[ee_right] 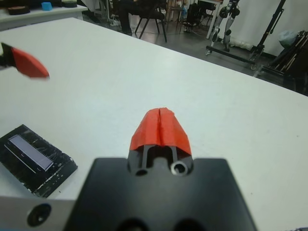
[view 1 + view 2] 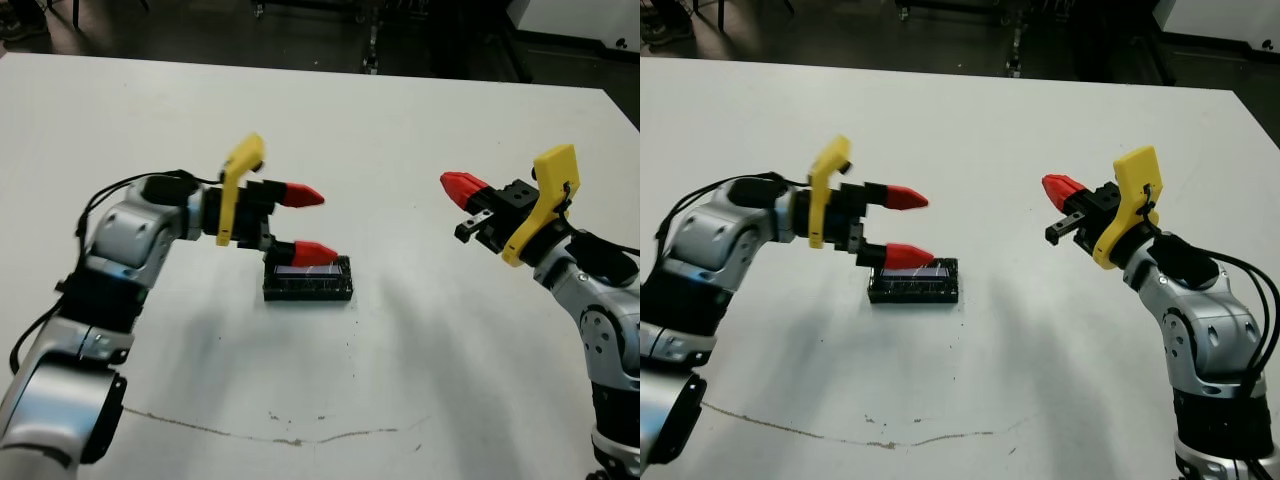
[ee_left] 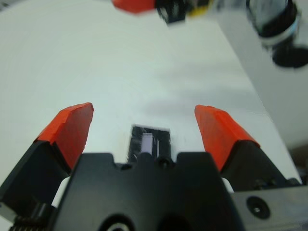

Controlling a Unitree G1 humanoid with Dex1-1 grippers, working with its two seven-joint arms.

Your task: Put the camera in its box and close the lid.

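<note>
Two grippers are shown above a white table [image 2: 420, 130], one to either side of a single small black object. Nearest the robot, a thin dark crack or scratch line [image 2: 280, 435] is seen running across the tabletop. Beyond it, near the middle of the table, the box [image 2: 308, 281] is seen lying flat, black-walled and with a crinkly glossy rim; in the right wrist view a pale bluish-purple strip [image 1: 30, 151] is visible along its upper face. Whether that strip is the screen of the camera lying in the box or a marking on a closed lid cannot be told. No separate lid is made out, and no writing can be read on the box.

The left gripper [image 2: 308, 224] is moving well above the table near the far side of the box, its fingers spread wide apart with one red tip above the other; the lower tip overlaps the middle of the box's far edge in the head views, but does not touch it. Nothing is held between the tips. The right gripper [image 2: 462, 187] is held well apart from the box, to its right, with its two red fingertips [image 1: 160, 127] pressed together and nothing between them. Beyond the far table edge, a dark floor, chairs [image 1: 149, 17] and equipment stands are seen.
</note>
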